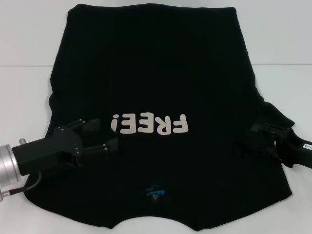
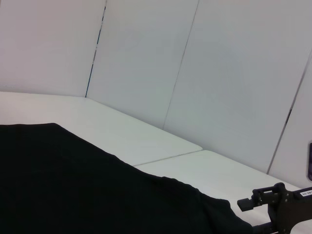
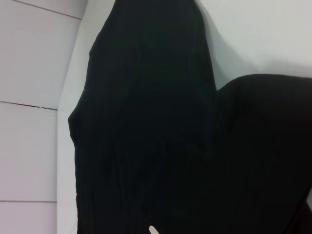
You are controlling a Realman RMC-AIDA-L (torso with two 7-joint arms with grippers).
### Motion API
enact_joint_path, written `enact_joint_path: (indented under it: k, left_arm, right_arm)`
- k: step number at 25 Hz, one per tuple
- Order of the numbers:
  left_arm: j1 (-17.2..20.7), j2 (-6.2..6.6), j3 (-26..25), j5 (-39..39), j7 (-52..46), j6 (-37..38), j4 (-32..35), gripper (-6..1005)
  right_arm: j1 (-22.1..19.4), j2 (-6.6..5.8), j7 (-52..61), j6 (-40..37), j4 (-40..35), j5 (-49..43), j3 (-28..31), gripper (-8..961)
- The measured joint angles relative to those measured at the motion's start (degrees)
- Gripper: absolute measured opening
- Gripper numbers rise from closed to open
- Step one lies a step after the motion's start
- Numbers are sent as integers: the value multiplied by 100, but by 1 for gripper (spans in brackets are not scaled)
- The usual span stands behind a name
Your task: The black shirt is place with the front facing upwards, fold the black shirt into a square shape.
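The black shirt [image 1: 156,73] lies flat on the white table [image 1: 29,48], front up. Its cream "FREE!" lettering [image 1: 149,125] and blue neck label [image 1: 156,191] are toward the near edge. My left gripper [image 1: 102,137] is open just above the shirt's left chest, beside the lettering. My right gripper [image 1: 253,137] hovers at the shirt's right edge by the sleeve [image 1: 279,116], its fingers apart. The left wrist view shows the shirt [image 2: 73,185] and, farther off, the right gripper [image 2: 256,214]. Black cloth [image 3: 146,122] fills most of the right wrist view.
The white table runs on beyond the shirt on both sides and at the far end [image 1: 273,44]. White wall panels [image 2: 219,73] stand behind the table. A seam [image 2: 170,157] crosses the tabletop.
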Motion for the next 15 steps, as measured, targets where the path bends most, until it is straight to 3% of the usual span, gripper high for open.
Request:
enact_joint_path:
  k: [15]
  left_arm:
    - [-39,3,0,0,-2,-19,0,908]
  right_arm:
    - [223,43,1,192,-6,12,-81,733]
